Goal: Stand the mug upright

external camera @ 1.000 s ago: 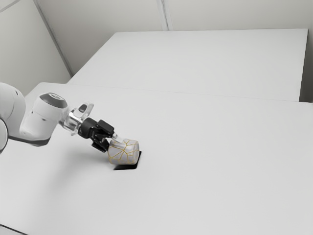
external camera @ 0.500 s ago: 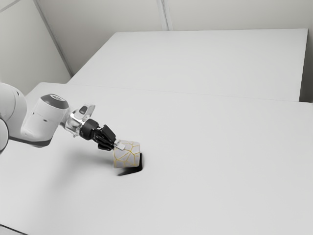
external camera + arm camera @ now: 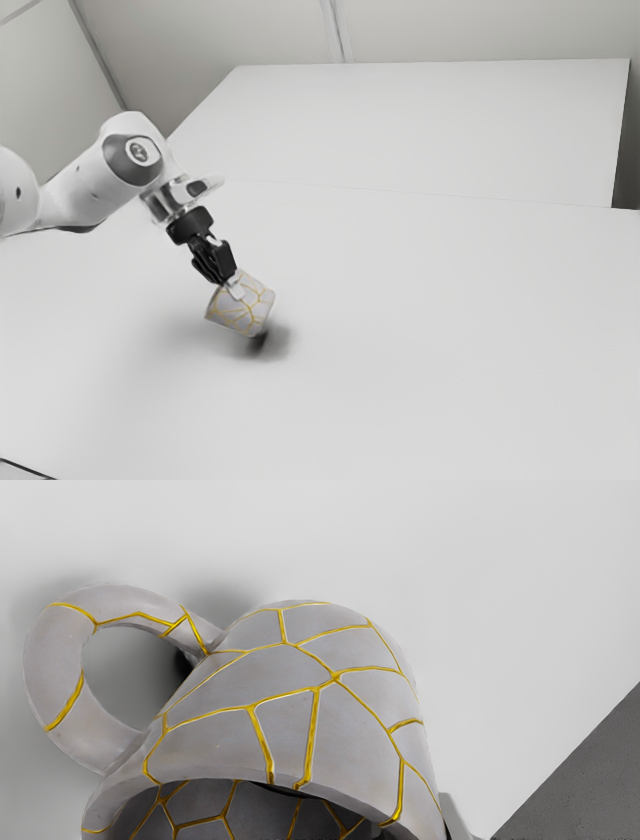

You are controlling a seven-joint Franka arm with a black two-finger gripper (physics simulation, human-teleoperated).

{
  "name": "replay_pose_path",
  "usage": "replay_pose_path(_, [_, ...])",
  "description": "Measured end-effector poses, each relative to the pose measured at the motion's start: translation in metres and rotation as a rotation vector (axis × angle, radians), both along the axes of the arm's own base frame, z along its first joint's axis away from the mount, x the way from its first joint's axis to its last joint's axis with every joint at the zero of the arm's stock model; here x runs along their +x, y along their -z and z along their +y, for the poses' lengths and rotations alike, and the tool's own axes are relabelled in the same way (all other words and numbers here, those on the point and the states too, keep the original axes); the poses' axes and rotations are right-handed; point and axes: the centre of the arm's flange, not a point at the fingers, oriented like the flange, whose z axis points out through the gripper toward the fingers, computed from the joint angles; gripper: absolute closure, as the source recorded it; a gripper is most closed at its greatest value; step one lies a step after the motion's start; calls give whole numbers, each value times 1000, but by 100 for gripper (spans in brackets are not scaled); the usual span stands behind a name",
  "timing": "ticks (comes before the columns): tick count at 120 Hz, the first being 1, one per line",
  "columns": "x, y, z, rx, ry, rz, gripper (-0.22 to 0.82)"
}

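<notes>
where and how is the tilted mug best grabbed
Probably by its wall at the open rim, away from the handle, coming from the mouth side with one finger inside and one outside. The mug leans with its mouth towards the tool, and the wall looks thin enough to pinch.

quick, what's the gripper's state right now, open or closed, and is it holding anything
Gripper: closed on the mug, holding it by the wall near the rim, with the mug tilted.

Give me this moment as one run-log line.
gripper: shut on mug wall | gold-veined mug: tilted, mouth toward hand | handle: free of fingers | table contact: cannot tell | upright: not yet
</notes>
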Motion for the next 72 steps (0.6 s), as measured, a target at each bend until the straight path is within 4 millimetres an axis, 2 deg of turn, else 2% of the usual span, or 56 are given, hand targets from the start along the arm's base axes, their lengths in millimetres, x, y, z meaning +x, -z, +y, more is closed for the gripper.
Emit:
replay_pose_path(18, [5,-8,-11,237,70,-25,73])
replay_pose_path(34, [11,-9,-30,391,125,-81,74])
replay_pose_path(51, [6,0,-48,484,161,-112,74])
replay_pose_path(72, [5,12,-58,557,176,-130,74])
